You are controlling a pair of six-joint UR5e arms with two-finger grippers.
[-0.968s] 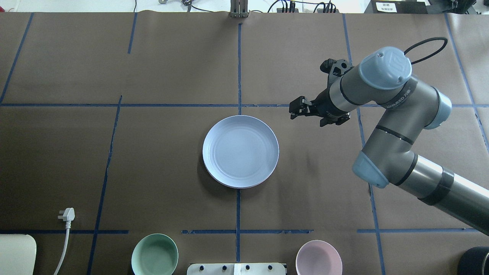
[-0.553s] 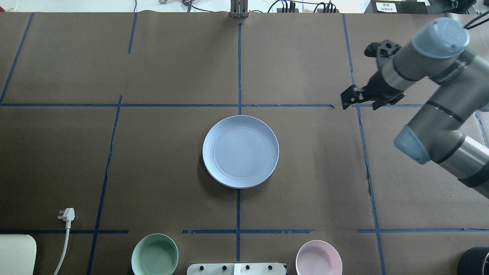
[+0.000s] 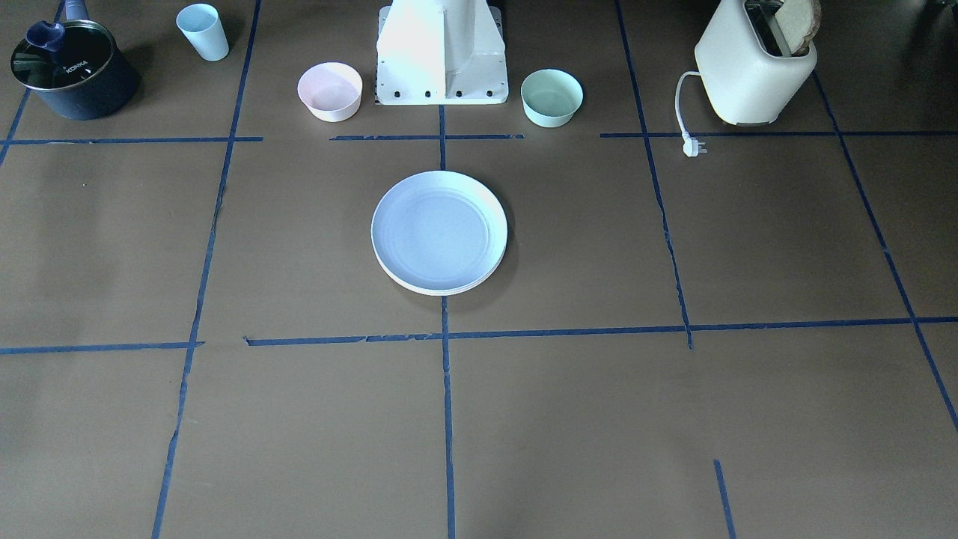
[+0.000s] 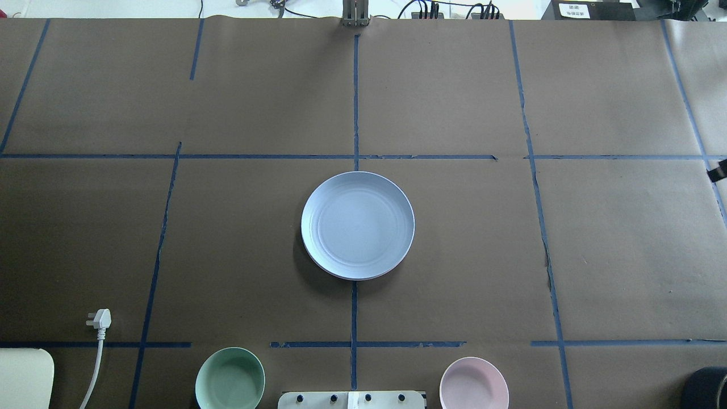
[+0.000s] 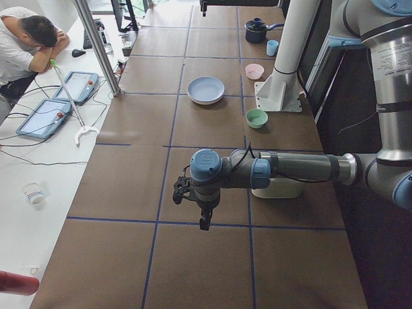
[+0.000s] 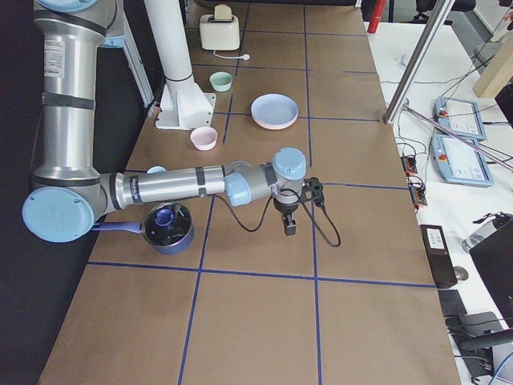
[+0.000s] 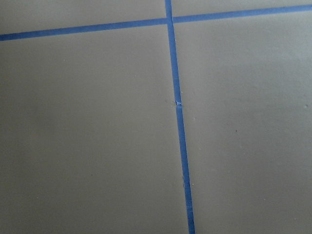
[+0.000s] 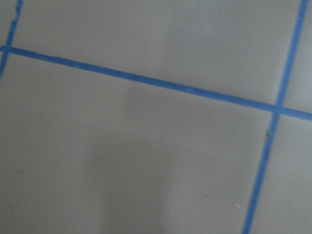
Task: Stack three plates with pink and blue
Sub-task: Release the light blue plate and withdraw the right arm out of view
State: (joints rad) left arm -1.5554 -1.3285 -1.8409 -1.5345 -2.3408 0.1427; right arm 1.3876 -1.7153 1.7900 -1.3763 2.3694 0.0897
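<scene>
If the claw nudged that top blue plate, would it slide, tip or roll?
The blue plate lies flat and shallow, so tipping or rolling seems unlikely. Nested in the plates beneath, it probably would not slide free.

1. Left arm (image 5: 296, 168): silver-grey tubes, pale blue joint caps, black seam rings, black hand (image 5: 203, 225)
2. Right arm (image 6: 176, 186): same colours; a black cable (image 6: 333, 233) loops off its wrist
3. White pedestal (image 3: 441, 52) with bolted foot; small printed labels on the upright tubes
</scene>
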